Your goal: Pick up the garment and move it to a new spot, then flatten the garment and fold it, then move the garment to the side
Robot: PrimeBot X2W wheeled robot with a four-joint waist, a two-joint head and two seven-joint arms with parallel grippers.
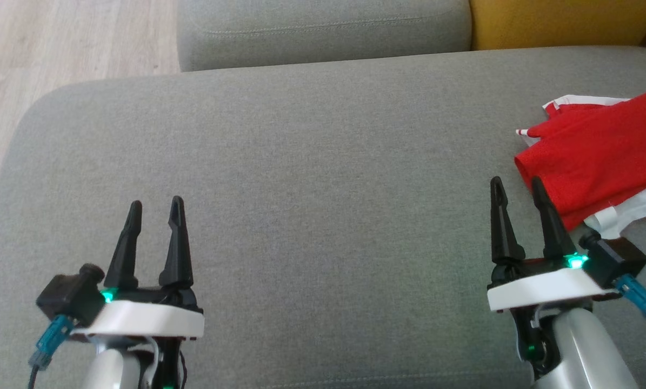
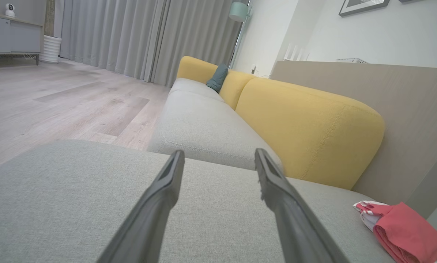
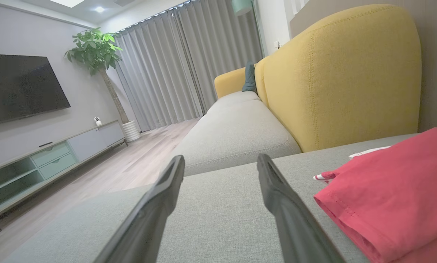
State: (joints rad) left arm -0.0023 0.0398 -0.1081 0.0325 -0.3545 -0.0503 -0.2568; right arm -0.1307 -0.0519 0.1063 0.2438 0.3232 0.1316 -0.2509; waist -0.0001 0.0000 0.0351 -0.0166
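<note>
The garment [image 1: 598, 156], red shorts with white trim, lies folded at the right edge of the grey sofa seat [image 1: 323, 178]. It also shows at the lower right of the left wrist view as the garment [image 2: 405, 230] and large at the right of the right wrist view as the garment [image 3: 394, 190]. My right gripper [image 1: 517, 186] hovers open just left of it, fingers empty and apart from the cloth. My left gripper [image 1: 155, 208] is open over the seat's near left part, holding nothing. Its fingers [image 2: 159, 193] frame bare cushion, as do the right gripper's fingers [image 3: 277, 193].
A second grey seat cushion [image 1: 323, 32] adjoins at the back, with a yellow backrest [image 1: 560, 21] at the back right. Wooden floor [image 1: 58, 43] lies beyond the seat's left edge. A TV cabinet [image 3: 46, 157], a potted plant [image 3: 97, 54] and curtains [image 3: 159, 73] stand across the room.
</note>
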